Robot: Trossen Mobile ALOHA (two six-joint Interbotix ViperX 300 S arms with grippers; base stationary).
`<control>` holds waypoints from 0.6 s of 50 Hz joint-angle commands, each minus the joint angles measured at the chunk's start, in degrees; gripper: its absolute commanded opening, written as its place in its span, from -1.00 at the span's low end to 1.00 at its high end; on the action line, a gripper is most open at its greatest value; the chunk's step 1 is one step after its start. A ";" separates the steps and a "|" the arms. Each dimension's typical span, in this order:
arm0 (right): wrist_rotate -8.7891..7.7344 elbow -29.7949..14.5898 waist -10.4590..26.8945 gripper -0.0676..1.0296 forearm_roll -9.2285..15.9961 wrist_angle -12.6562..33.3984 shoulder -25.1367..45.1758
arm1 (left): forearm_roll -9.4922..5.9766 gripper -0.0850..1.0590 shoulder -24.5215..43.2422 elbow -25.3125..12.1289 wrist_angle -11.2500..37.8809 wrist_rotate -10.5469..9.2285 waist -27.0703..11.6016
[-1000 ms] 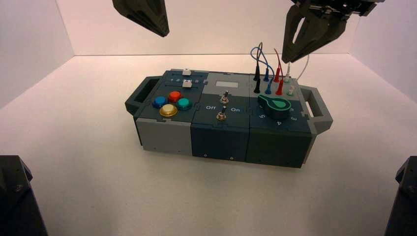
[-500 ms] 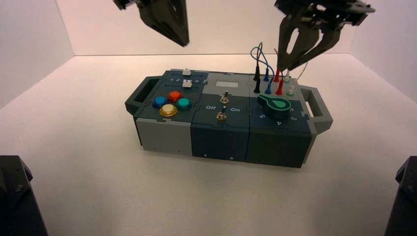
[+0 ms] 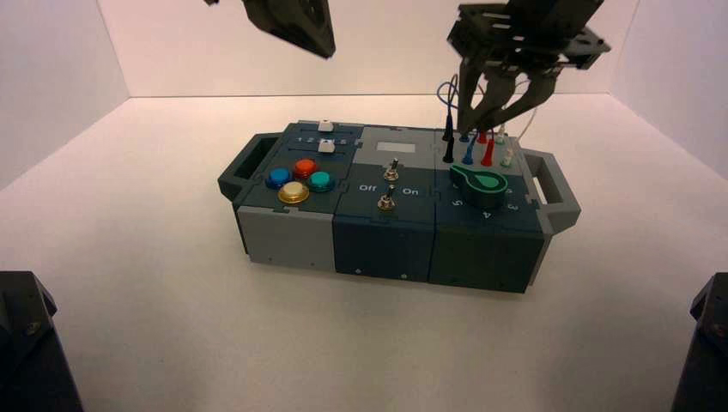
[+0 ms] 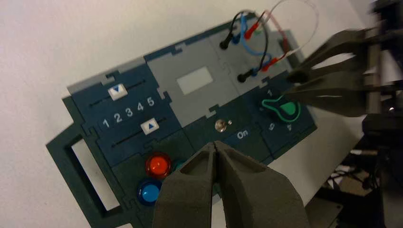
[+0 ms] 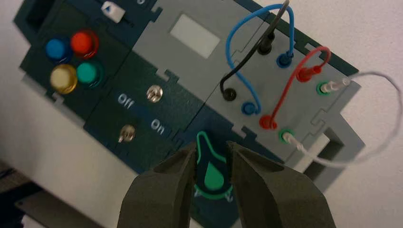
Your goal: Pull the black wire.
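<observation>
The thin, looped black wire (image 5: 251, 51) arches above the box's top panel, its two black tapered plugs (image 5: 229, 94) seated in sockets beside the blue-plugged wire (image 5: 236, 35), crossing over it.

- where's the black wire (image 4: 266, 42)?
- upper right of the frame, looped, both ends plugged into the box (image 4: 166, 73).
- and the right claw (image 4: 294, 84)?
- right side, fingers parted.
- left claw (image 4: 215, 145)?
- bottom centre, fingers together, right of the red button (image 4: 158, 165).
</observation>
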 commanded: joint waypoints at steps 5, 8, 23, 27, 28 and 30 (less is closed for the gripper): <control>2.64 -1.85 0.18 -0.26 -0.79 -2.46 2.29 | -1.05 -0.91 -1.41 0.70 -4.04 0.26 -2.20; 3.43 -1.85 0.18 -0.26 -1.23 -2.20 2.64 | -1.93 -0.91 -1.05 0.62 -4.04 0.35 -2.90; 13.01 -2.11 2.11 -0.26 -9.23 1.41 2.02 | -16.00 -0.91 2.20 -0.88 1.05 10.11 -2.99; 17.05 -2.64 4.22 -0.26 -12.04 1.41 2.20 | -16.96 -0.91 2.29 -0.88 0.44 11.60 -2.99; 18.19 -2.81 4.66 -0.26 -12.83 1.41 2.20 | -17.05 -0.91 2.29 -0.88 0.35 11.60 -2.99; 20.48 -3.52 5.45 -0.26 -14.59 1.76 2.64 | -17.05 -0.91 2.72 -0.79 0.09 11.60 -2.99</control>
